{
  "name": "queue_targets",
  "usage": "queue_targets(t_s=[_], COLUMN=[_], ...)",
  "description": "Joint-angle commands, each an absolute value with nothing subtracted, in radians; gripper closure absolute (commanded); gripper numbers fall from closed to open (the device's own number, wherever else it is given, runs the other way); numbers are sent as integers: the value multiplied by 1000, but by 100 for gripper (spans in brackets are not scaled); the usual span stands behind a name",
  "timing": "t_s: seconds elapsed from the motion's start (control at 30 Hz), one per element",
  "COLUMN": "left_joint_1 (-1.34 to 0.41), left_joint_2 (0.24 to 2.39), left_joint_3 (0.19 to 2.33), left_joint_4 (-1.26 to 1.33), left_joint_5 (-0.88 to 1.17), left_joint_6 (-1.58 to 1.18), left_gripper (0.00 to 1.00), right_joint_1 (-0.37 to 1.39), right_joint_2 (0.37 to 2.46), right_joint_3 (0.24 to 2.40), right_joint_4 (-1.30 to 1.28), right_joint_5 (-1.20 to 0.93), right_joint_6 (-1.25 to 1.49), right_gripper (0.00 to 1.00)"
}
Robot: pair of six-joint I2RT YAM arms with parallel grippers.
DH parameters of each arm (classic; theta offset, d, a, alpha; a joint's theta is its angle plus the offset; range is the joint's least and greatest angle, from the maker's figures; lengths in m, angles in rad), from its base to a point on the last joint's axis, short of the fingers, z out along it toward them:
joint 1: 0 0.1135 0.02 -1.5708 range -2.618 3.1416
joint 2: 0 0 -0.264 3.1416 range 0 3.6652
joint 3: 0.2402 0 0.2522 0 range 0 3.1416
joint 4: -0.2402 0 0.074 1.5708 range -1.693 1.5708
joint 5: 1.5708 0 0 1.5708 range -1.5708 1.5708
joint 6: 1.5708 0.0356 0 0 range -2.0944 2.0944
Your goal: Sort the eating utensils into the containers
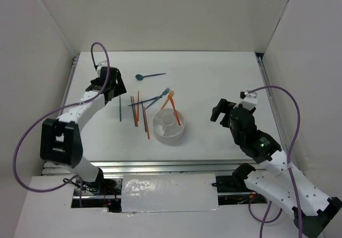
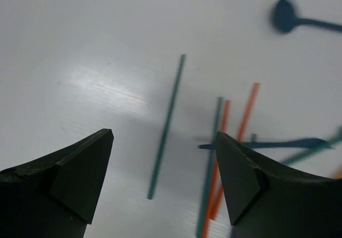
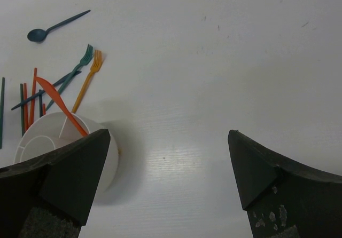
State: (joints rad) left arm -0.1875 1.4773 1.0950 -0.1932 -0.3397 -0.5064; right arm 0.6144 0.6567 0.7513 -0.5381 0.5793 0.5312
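The white table (image 1: pixel 224 72) carries everything, with the pieces spread left of centre. The left gripper (image 2: pixel 163 136) hangs low over that spread, jaws wide apart and nothing between them. The right gripper (image 3: pixel 168 134) is likewise apart and empty, off to the right of the round white holder (image 1: pixel 169 138). One orange piece (image 1: pixel 175 112) leans in the holder. The spoon (image 1: pixel 148 76), the forks (image 1: pixel 163 96) and the bundle of chopsticks (image 1: pixel 140 110) lie on the table outside it.

The step in hand looks like a pick of the lone teal chopstick (image 2: pixel 166 126), which lies by itself just left of the bundle — the easiest target. In the left wrist view it runs lengthwise through the gap between the fingers, so the closing direction looks right. To do it well, centre the jaws over its middle, lower until the tips nearly touch the table, then close gently — a stick this thin will likely skid or tip if caught near an end.
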Motion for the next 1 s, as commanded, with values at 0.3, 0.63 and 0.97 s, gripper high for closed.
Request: queue_targets(t_s=[0.3, 0.63, 0.97], left_joint_1=[-107, -84, -28], left_joint_2=[1911, 1950, 1824], left_joint_3=[1272, 1261, 1288], left_joint_4=[-434, -384, -477], left_joint_5=[-434, -361, -327], left_joint_6=[-557, -538, -520], left_gripper=[17, 27, 11], right_joint_1=[611, 611, 609], right_joint_2=[643, 666, 680], right_joint_3=[746, 750, 775], right_joint_4=[-476, -482, -462], right_joint_5=[563, 560, 548], right_joint_6=[535, 532, 520], right_gripper=[0, 0, 0])
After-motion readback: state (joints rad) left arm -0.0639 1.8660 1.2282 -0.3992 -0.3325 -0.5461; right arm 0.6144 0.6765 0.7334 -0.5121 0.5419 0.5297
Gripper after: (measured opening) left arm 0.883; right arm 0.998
